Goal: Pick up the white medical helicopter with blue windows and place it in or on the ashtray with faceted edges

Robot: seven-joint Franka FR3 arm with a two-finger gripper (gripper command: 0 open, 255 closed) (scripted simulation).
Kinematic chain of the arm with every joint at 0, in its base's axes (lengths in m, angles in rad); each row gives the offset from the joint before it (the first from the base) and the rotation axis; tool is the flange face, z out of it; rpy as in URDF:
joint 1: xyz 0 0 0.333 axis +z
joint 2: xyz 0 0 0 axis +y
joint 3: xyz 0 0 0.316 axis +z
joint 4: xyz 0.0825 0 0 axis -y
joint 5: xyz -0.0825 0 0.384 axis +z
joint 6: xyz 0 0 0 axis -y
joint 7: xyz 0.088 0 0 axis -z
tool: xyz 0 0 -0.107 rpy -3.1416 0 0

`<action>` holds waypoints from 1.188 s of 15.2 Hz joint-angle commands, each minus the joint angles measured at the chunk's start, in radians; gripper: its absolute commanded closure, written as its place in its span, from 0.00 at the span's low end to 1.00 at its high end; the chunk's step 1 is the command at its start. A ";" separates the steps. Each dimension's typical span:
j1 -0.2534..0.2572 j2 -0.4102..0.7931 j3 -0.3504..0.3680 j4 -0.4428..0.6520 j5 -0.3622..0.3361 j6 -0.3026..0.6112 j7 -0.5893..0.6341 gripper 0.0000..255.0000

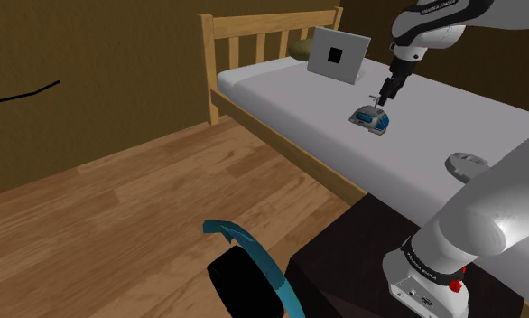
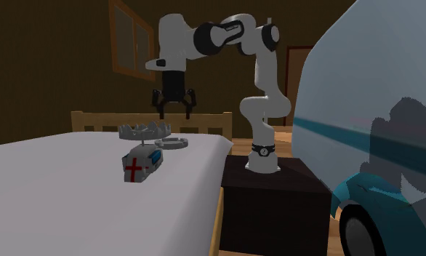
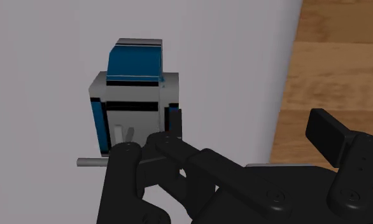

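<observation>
Arm [image 2: 259,76]: glossy white, rounded tubular links, dark grey bands at the joints. Small dark lettering [image 1: 437,8] on one link; red mark [image 1: 455,286] near the base. End effector [image 2: 175,113]: all black, two flat fingers, angular matte housing with round recessed screws [image 3: 277,198].

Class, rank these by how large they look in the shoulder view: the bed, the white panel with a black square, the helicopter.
1. bed
2. white panel with a black square
3. helicopter
The panel stands farther from the camera than the helicopter, yet still looks clearly larger, so the order is safe.
</observation>
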 commanded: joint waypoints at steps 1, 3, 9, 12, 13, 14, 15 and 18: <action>-0.009 0.088 -0.032 0.066 0.052 0.011 -0.076 0.00; -0.027 0.178 -0.052 0.134 0.111 0.016 -0.146 0.00; -0.091 0.347 -0.054 0.252 0.225 0.032 -0.263 0.00; -0.095 0.363 -0.050 0.230 0.238 0.067 -0.272 0.00; -0.096 0.369 -0.048 0.223 0.243 0.079 -0.275 0.00; -0.098 0.375 -0.046 0.216 0.248 0.091 -0.279 0.00; -0.099 0.379 -0.045 0.212 0.251 0.097 -0.281 0.00; -0.099 0.379 -0.045 0.212 0.251 0.097 -0.281 0.00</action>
